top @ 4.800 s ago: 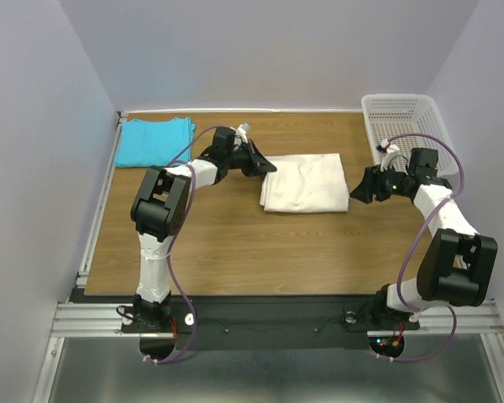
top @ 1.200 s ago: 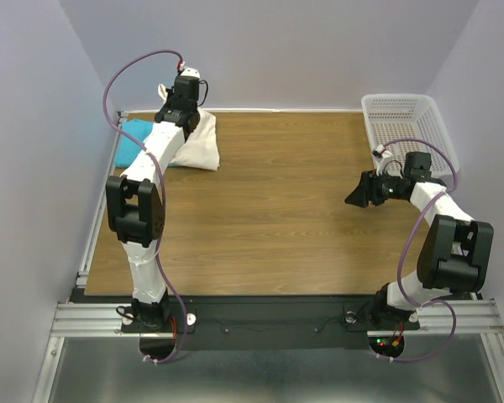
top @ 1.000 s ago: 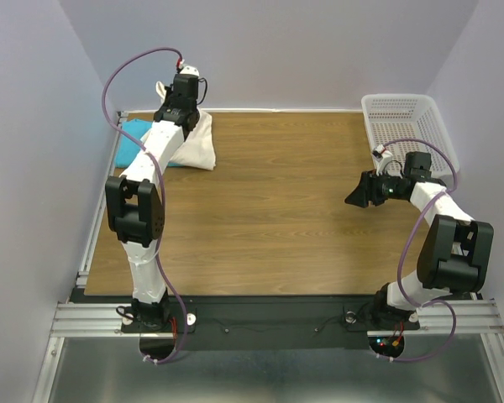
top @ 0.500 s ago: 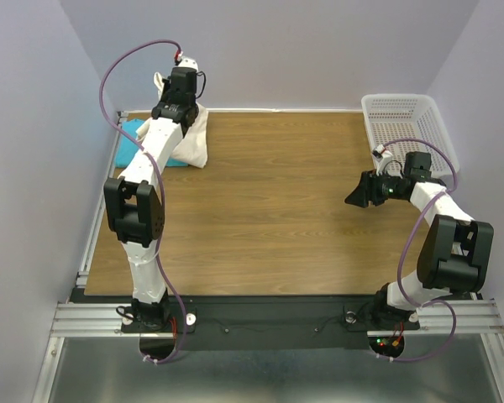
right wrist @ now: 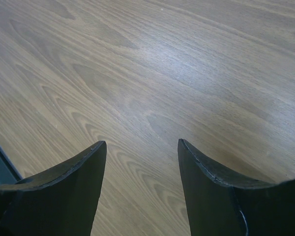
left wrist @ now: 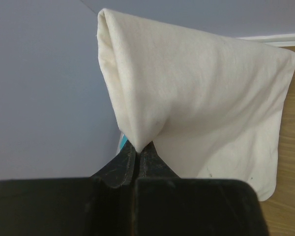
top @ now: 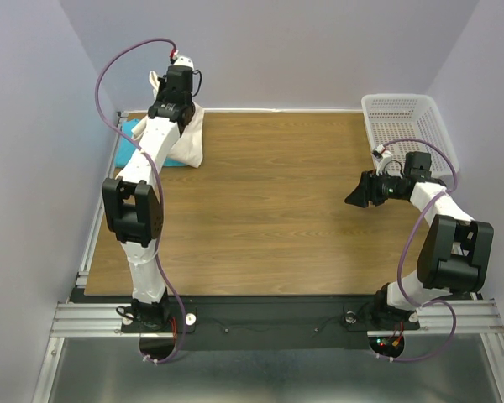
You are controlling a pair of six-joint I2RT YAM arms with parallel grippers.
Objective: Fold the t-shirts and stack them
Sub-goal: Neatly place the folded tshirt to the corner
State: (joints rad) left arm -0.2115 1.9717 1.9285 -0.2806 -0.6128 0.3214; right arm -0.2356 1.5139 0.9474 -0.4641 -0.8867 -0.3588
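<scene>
Wooden tabletop [top: 269, 218], pale walls behind. At the upper left of the top view, the left gripper [left wrist: 138, 150] is pressed together on a pinch of the cream t-shirt [left wrist: 201, 93], which hangs folded from it above the turquoise t-shirt [top: 126, 138]. To stack neatly, I would lower it squarely so the edges line up with the turquoise one before letting go. At the frame's right, the right gripper [right wrist: 140, 147] hovers over bare wood, spread and holding nothing.

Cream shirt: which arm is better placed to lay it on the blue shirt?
Left. The left gripper is shut on the cream shirt, held up right by the blue shirt. The right gripper is open and empty, far off near the basket.
</scene>
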